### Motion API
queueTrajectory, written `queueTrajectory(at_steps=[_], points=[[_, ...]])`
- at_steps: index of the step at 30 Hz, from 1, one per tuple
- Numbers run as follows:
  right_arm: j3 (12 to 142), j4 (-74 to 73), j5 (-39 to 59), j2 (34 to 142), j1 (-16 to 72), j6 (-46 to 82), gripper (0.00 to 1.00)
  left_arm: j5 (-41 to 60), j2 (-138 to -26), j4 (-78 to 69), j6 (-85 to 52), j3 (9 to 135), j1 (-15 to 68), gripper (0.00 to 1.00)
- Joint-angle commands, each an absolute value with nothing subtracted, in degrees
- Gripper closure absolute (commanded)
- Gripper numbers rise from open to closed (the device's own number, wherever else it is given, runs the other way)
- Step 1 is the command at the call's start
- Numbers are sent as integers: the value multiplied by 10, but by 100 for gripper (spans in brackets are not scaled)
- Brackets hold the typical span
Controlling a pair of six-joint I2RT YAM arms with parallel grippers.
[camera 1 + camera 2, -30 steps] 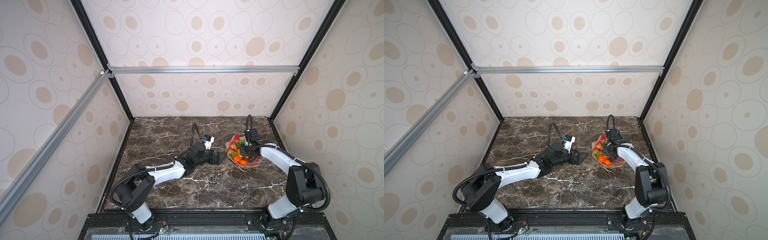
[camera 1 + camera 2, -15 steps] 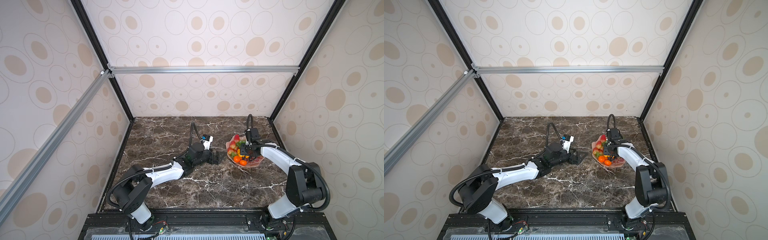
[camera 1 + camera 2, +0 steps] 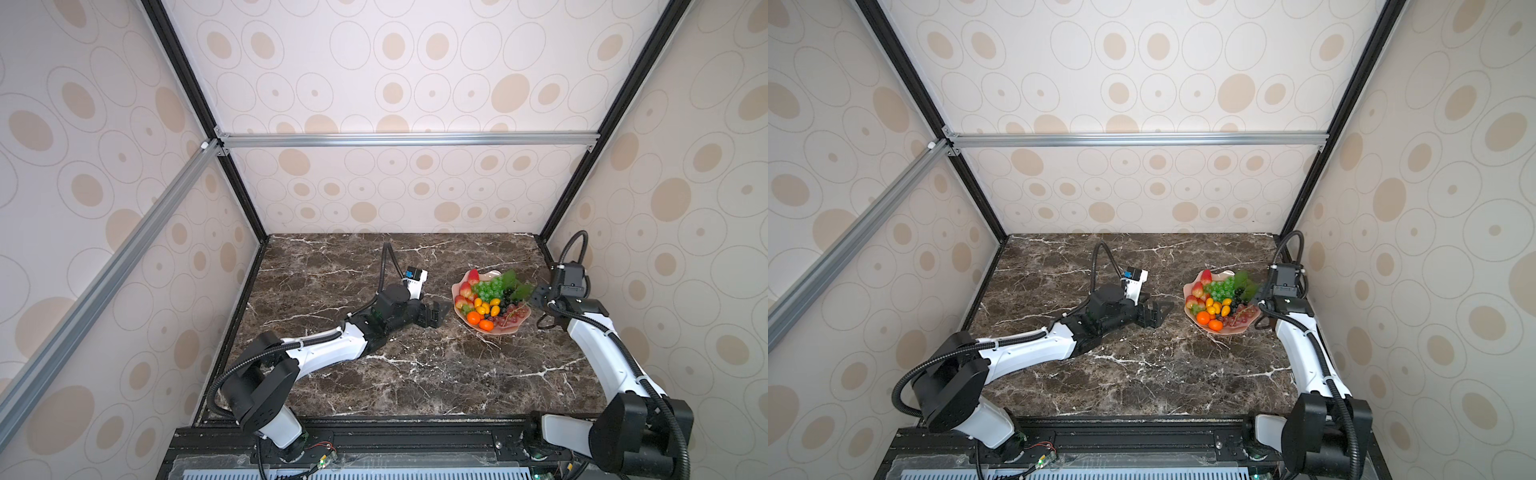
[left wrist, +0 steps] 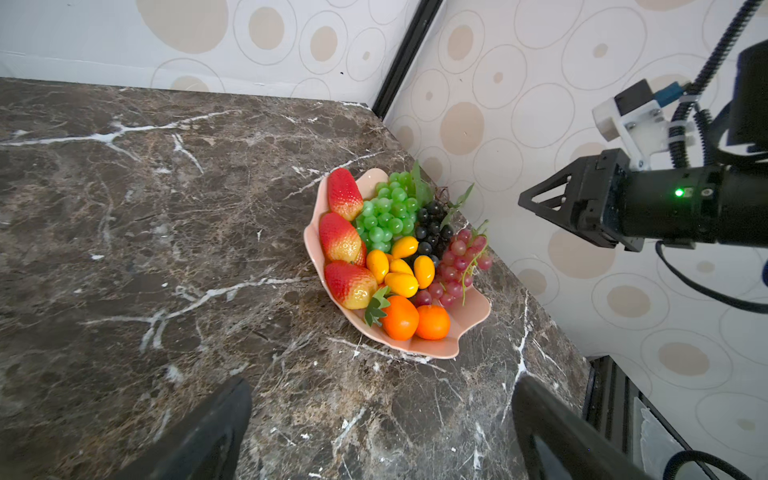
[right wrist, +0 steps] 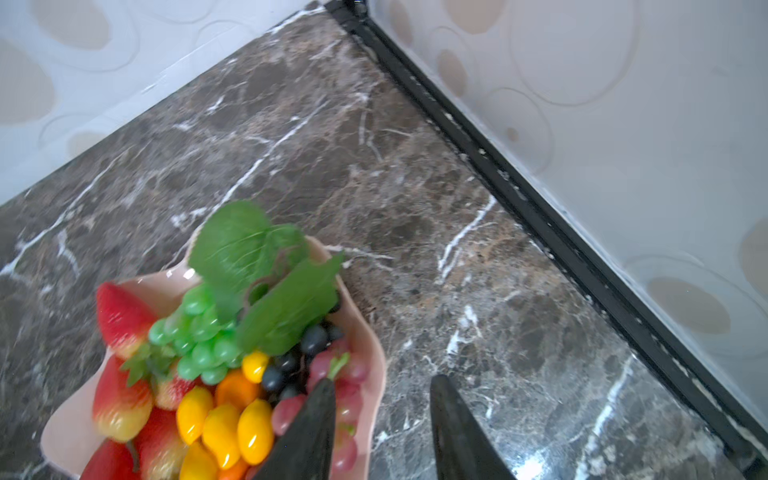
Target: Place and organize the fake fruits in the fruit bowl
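- In both top views: the fruit bowl [image 3: 500, 331] sits on the table [image 3: 415, 374] and holds the fake fruits [image 3: 492, 297]. The left gripper [image 3: 439, 312] is at the bowl's 9 o'clock, the right gripper [image 3: 537, 298] at 3 o'clock.
- Left wrist view: the left gripper [image 4: 382, 382] is spread wide and empty, short of the bowl [image 4: 469, 318].
- Right wrist view: the right gripper [image 5: 382, 380] is partly apart and empty. One of its fingers [image 5: 307, 436] lies across the red grapes [image 5: 353, 370]; contact cannot be told.

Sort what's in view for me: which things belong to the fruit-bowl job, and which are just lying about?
Part of the job: fruit bowl; and lying in it, strawberries, green grapes, dark grapes, red grapes, yellow oval fruits, oranges.

Just there: marble tabletop, patterned walls, aluminium frame bar.
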State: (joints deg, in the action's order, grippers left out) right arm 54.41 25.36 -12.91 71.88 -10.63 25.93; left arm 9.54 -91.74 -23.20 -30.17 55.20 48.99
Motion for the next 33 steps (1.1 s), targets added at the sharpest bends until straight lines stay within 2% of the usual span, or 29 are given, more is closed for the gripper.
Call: queueTrajectory(at_steps=[1, 8, 21, 33], points=[[555, 285, -78, 761, -148, 280, 65, 98, -935, -220, -265, 601, 515, 1], [601, 293, 39, 874, -203, 284, 77, 115, -953, -228, -261, 619, 530, 1], [680, 283, 188, 1015, -207, 257, 77, 91, -926, -230, -261, 594, 530, 1], [677, 257, 254, 1044, -157, 249, 76, 79, -891, -244, -284, 552, 507, 1]])
